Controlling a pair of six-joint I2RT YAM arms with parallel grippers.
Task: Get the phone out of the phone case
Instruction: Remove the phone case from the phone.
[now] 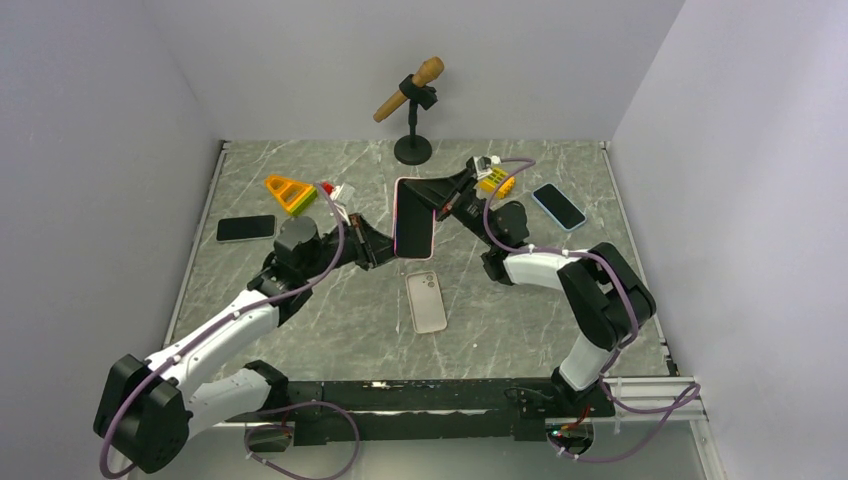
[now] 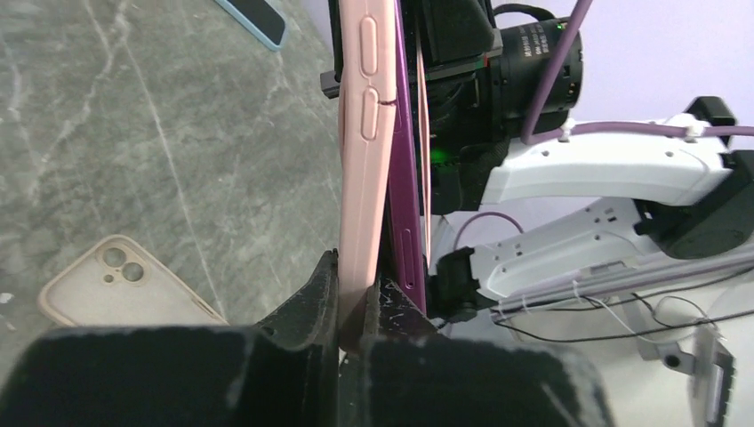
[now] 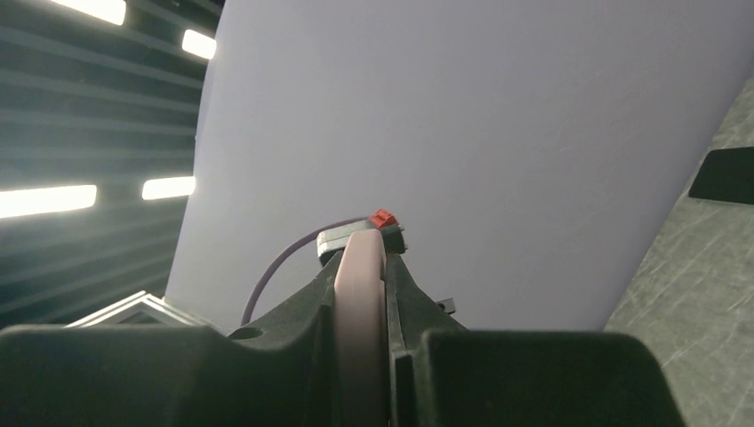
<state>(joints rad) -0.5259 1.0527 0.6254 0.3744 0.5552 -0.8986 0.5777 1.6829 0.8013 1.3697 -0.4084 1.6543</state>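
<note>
A phone (image 1: 416, 220) in a pink case (image 1: 397, 212) is held upright in the air over the table's middle, between both grippers. My left gripper (image 1: 385, 250) is shut on its lower left edge. In the left wrist view the gripper (image 2: 360, 307) pinches the pink case wall (image 2: 364, 151), and the purple phone (image 2: 405, 209) stands just outside the right finger, slightly parted from the case. My right gripper (image 1: 441, 197) is shut on the upper right edge. In the right wrist view the gripper (image 3: 360, 267) clamps the pink edge (image 3: 360, 320).
An empty beige case (image 1: 427, 301) lies on the table below the held phone. A blue-cased phone (image 1: 558, 206) lies at the right, a black phone (image 1: 246, 228) at the left. A yellow toy (image 1: 290, 193) and a microphone stand (image 1: 412, 148) are at the back.
</note>
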